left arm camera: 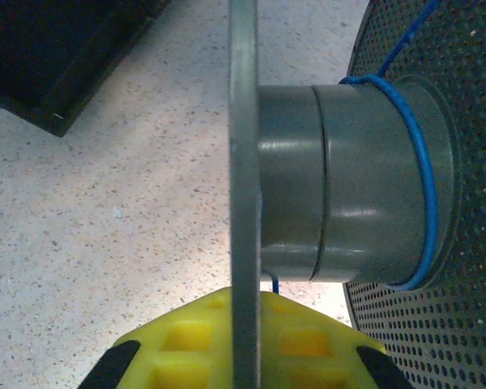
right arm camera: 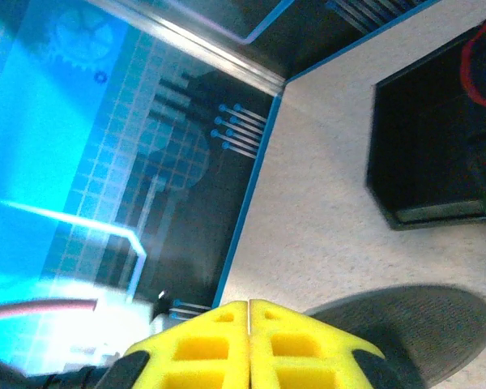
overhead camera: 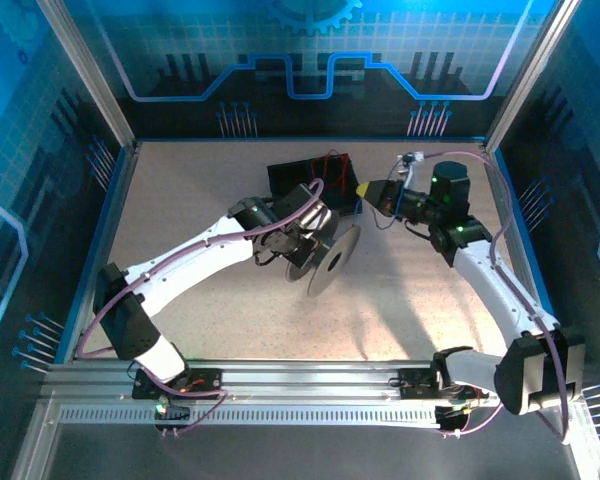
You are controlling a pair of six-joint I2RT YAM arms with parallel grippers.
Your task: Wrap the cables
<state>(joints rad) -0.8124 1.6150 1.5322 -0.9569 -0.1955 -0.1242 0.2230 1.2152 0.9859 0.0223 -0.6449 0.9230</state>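
Blue cable (left arm camera: 426, 186): one thin turn lies around the grey hub (left arm camera: 340, 182) of a spool (overhead camera: 325, 265), close against the perforated far flange (left arm camera: 437, 65). A free length climbs across that flange and runs out of frame at the upper right.
Red cable (right arm camera: 470, 65): it lies loose on top of the black box (right arm camera: 437, 146) at the far side of the counter (overhead camera: 210, 190), apart from the spool. None of it shows on the hub.
Spool position: near the middle of the counter, tipped on edge with its hub roughly level.
Left gripper (left arm camera: 243, 328): clenched on the spool's thin near flange, with a yellow finger on each side of the disc, holding the spool.
Right gripper (right arm camera: 249, 324): clenched, its yellow fingers pinching something thin, most likely the blue cable. It hangs just beyond the spool, near the black box.
Progress: this looks like an early stage. The blue cable has about one turn on the hub, and most of the hub is bare.
Left to do: by my judgement, the rest of the blue cable needs winding on, and then all of the red one.
Hidden or unclear: the loose end of the blue cable is cut off, so its remaining length cannot be told. A short blue bit under the hub beside the near flange may be its start. Most of the red cable is cut off or too small to follow. Whether the spool's rim touches the counter cannot be told.
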